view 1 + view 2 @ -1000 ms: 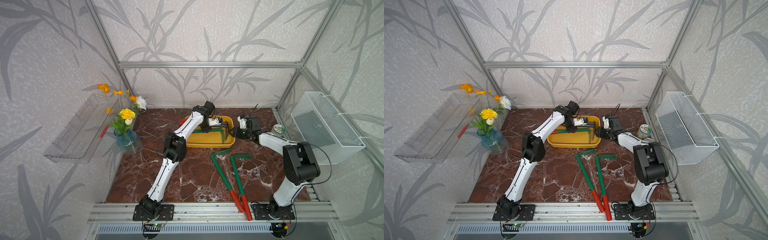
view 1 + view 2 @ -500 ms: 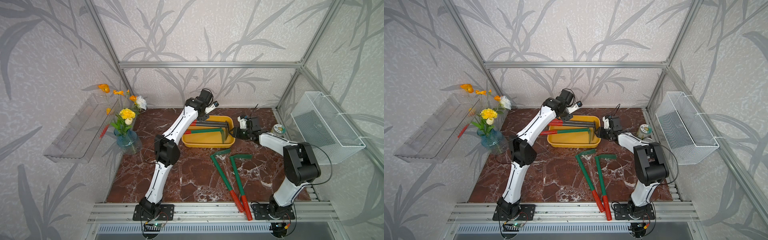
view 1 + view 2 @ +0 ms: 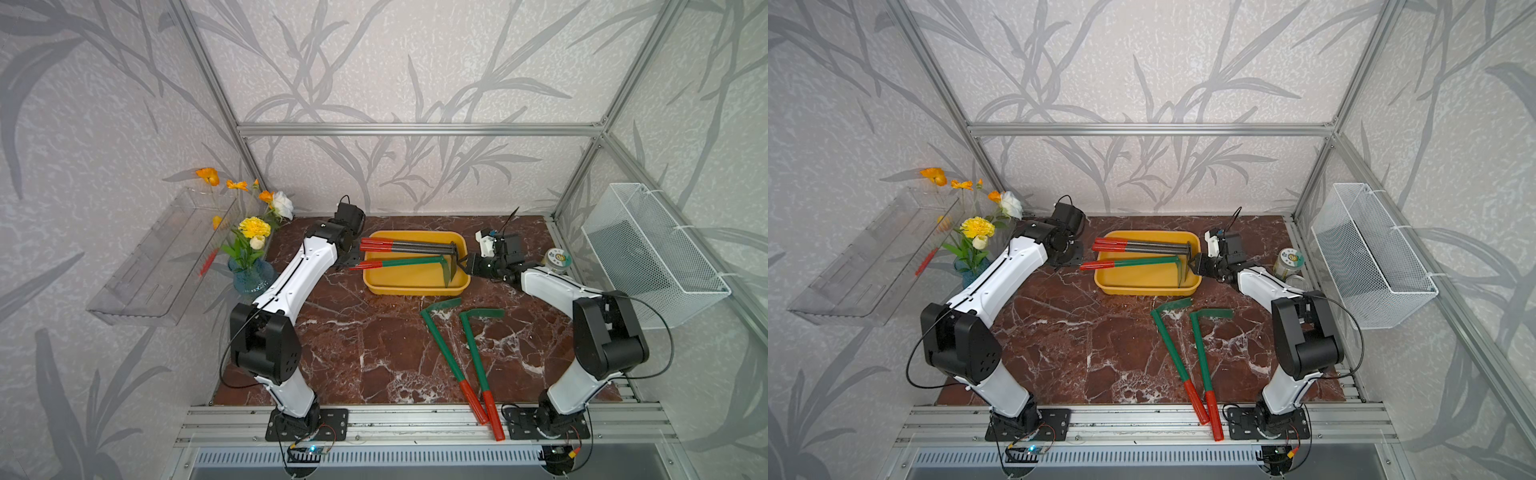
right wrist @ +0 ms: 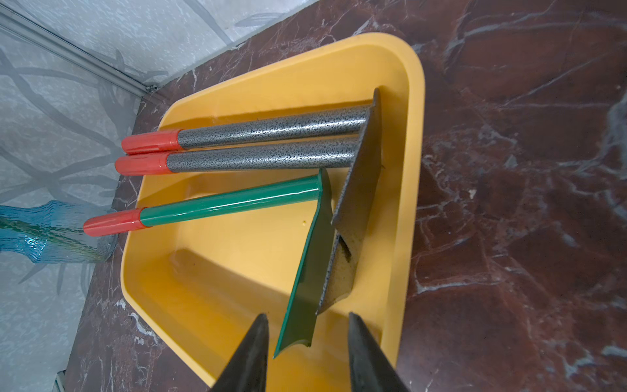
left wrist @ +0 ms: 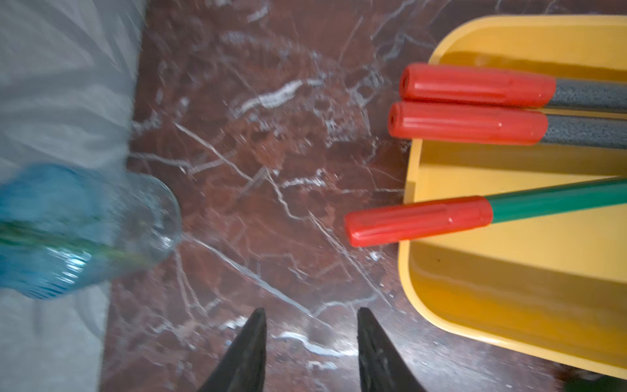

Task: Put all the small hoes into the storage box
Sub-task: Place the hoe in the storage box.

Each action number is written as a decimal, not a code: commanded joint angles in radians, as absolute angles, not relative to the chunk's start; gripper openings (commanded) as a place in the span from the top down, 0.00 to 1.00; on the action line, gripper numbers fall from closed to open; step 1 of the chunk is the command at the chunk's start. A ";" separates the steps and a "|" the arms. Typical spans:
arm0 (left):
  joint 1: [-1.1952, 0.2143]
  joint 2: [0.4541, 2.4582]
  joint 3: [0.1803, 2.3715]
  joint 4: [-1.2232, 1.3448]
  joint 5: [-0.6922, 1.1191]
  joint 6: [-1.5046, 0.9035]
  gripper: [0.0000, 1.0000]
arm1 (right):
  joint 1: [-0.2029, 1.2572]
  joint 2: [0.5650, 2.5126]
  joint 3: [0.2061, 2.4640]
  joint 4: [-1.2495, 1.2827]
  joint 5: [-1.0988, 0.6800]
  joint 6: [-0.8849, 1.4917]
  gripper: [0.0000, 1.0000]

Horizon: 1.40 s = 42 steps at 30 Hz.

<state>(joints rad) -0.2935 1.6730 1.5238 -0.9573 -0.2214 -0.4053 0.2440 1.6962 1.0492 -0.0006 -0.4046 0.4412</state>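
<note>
Left gripper (image 5: 311,309) parted, empty; right gripper (image 4: 307,314) parted, apparently unclamped beside green hoe (image 4: 230,203) inside storage box (image 4: 414,152); two more hoes (image 3: 452,365) lie outside.

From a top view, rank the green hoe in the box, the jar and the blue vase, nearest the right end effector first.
1. Green hoe: blade right at the right end effector.
2. Jar: right edge.
3. Blue vase: far left.

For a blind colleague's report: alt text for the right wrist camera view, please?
A yellow storage box on a red marble table holds two grey-speckled hoes and one green hoe, all red-gripped, handles overhanging its rim. The right gripper, jaws open, straddles the green hoe's blade tip; a blue glass vase stands beyond the box.
</note>
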 commanded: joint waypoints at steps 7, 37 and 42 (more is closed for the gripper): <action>-0.278 1.683 1.446 -0.860 -0.168 -0.689 0.56 | 0.265 1.656 1.014 -0.004 -0.390 0.428 0.61; -0.200 1.894 1.524 -0.643 0.114 -0.417 0.56 | 0.265 1.675 1.017 -0.008 -0.379 0.430 0.60; -0.201 1.908 1.553 -0.620 0.152 -0.398 0.56 | 0.267 1.675 1.019 -0.012 -0.379 0.428 0.61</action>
<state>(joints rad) -0.2062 1.8969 1.5112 -0.6418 0.1135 -0.4286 0.2646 1.6833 1.0157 -0.0048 -0.3901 0.4366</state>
